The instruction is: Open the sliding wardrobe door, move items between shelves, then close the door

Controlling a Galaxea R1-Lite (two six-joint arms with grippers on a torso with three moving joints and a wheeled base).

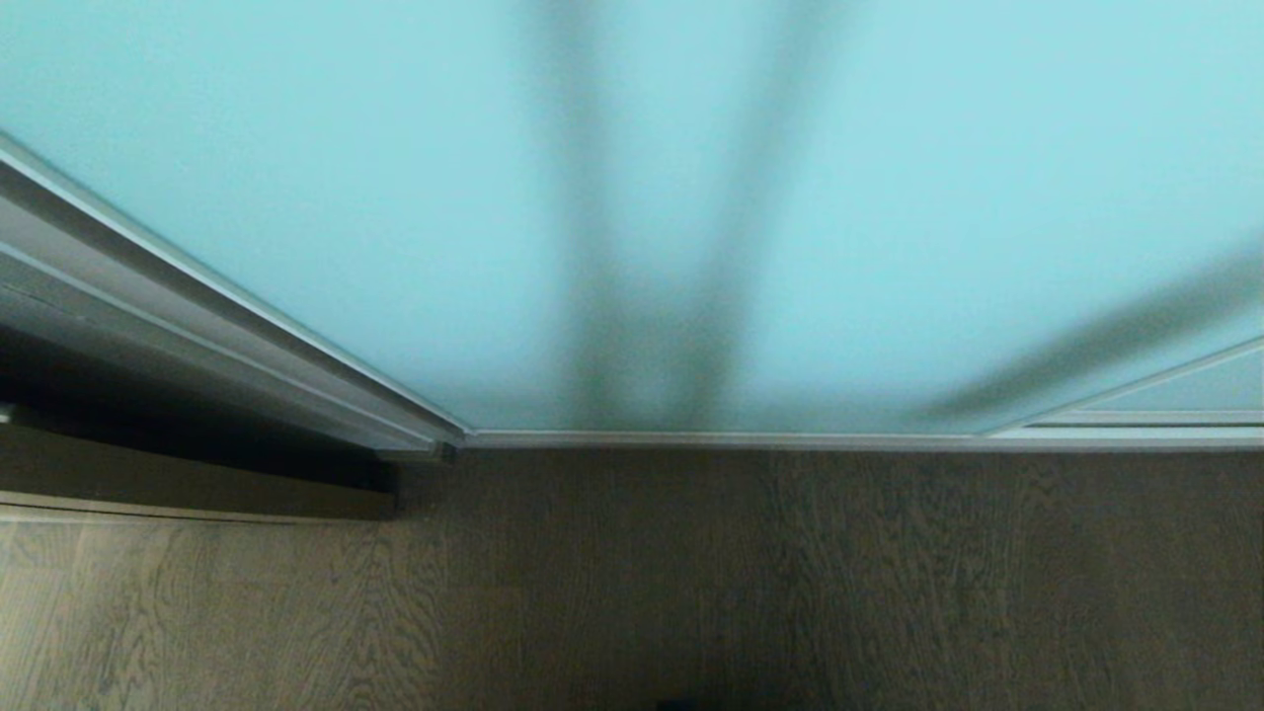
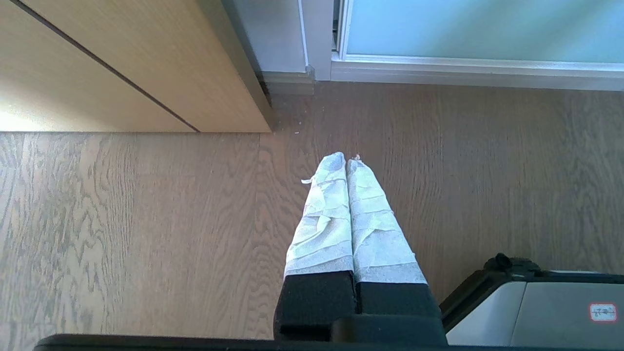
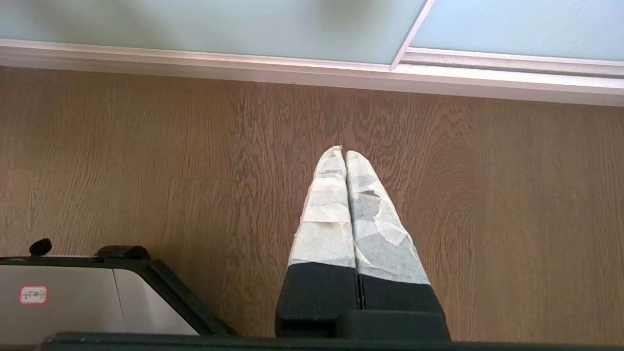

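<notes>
Both tape-wrapped claws, left gripper and right gripper, are pinched closed on nothing, hanging over the brown wood-grain floor near the frosted pale aqua-blue glass sliding wardrobe door. It's fully closed; smooth glass, so a push could just slip.

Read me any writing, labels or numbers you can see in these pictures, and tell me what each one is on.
Red-bordered sticker on the robot's grey base, left wrist view: dark marks inside, too small to read.
Same kind of red-bordered sticker on the base in the right wrist view: also too small to read.
Sliding wardrobe door, its frame, wooden floor, and tape-wrapped left gripper and right gripper: no text.
</notes>
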